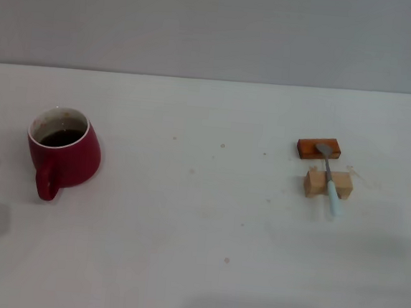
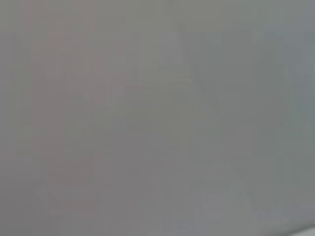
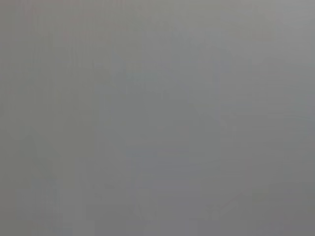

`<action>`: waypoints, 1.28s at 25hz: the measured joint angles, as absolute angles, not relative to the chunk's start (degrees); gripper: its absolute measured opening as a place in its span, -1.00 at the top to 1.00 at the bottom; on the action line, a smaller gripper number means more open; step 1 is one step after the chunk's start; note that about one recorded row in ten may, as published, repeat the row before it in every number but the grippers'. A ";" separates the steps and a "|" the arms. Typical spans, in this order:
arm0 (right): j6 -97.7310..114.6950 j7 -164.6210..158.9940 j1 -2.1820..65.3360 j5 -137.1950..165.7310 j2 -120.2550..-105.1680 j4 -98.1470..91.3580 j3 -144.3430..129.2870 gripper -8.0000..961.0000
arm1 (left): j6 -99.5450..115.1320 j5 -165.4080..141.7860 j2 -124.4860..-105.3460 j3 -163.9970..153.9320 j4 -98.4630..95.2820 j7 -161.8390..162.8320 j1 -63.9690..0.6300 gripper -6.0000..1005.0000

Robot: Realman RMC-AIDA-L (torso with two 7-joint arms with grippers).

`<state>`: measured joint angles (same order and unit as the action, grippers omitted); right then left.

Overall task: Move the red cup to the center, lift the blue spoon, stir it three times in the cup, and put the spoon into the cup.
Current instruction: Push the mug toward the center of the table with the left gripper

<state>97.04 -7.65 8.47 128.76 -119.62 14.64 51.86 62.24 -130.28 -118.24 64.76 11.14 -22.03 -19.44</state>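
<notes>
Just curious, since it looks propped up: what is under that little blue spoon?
The spoon lies across two blocks: its metal bowl on the orange-brown block, its handle over the wooden block, the tip past it above the table. The blocks' tops beneath it are covered.

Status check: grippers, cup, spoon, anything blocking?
Neither gripper in view. Red cup upright at table's left, not yet centered. Blue spoon rests across orange-brown block and wooden block, right side. Nothing between them.
</notes>
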 joint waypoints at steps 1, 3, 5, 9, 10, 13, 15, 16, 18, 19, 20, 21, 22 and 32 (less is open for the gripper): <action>97.04 -7.64 8.47 128.76 -119.62 14.64 51.86 -0.55 | 62.24 -130.28 -118.24 64.76 11.14 -22.03 -19.44 0.70; 97.17 -7.67 8.41 128.76 -119.62 14.68 51.85 -0.55 | 62.24 -130.28 -118.24 64.76 11.14 -22.03 -19.44 0.77; 97.25 -7.67 8.41 128.76 -119.62 14.68 51.86 -0.55 | 59.83 -130.97 -118.20 64.51 11.00 -27.09 -20.47 0.90; 97.32 -7.70 8.42 128.76 -119.61 14.68 51.86 -0.55 | 59.02 -130.99 -118.15 63.38 10.47 -28.34 -21.00 0.99; 97.36 -7.69 8.43 128.76 -119.61 14.72 51.86 -0.55 | 58.96 -131.01 -118.10 62.27 9.55 -28.47 -21.66 0.99; 97.37 -7.69 8.45 128.76 -119.61 14.74 51.86 -0.55 | 58.85 -131.03 -118.05 60.60 7.67 -28.54 -22.69 0.99; 97.39 -7.65 8.52 128.76 -119.61 14.76 51.86 -0.55 | 58.53 -131.06 -118.04 58.96 6.33 -28.89 -23.58 0.99; 97.39 -7.65 8.52 128.76 -119.61 14.76 51.86 -0.55 | 58.53 -131.06 -118.04 58.96 6.33 -28.89 -23.58 0.99; 97.39 -7.54 8.54 128.76 -119.61 14.77 51.86 -0.55 | 57.37 -131.07 -118.03 57.85 5.50 -30.61 -24.46 0.99; 97.39 -7.47 8.54 128.76 -119.61 14.77 51.86 -0.55 | 56.88 -131.07 -118.00 57.71 5.44 -31.11 -24.65 0.99; 97.38 -7.35 8.55 128.76 -119.62 14.76 51.86 -0.55 | 56.52 -131.07 -117.97 57.57 5.40 -31.43 -24.77 0.99; 97.38 -7.35 8.55 128.76 -119.62 14.76 51.86 -0.55 | 55.99 -131.07 -117.91 57.26 5.36 -31.82 -24.97 0.99; 97.38 -7.33 8.63 128.76 -119.61 14.70 51.85 -0.55 | 55.99 -131.07 -117.91 57.26 5.36 -31.82 -24.97 0.99; 97.39 -7.26 8.79 128.76 -119.54 14.42 51.86 -0.55 | 55.08 -131.04 -117.69 50.54 3.82 -32.17 -26.44 0.99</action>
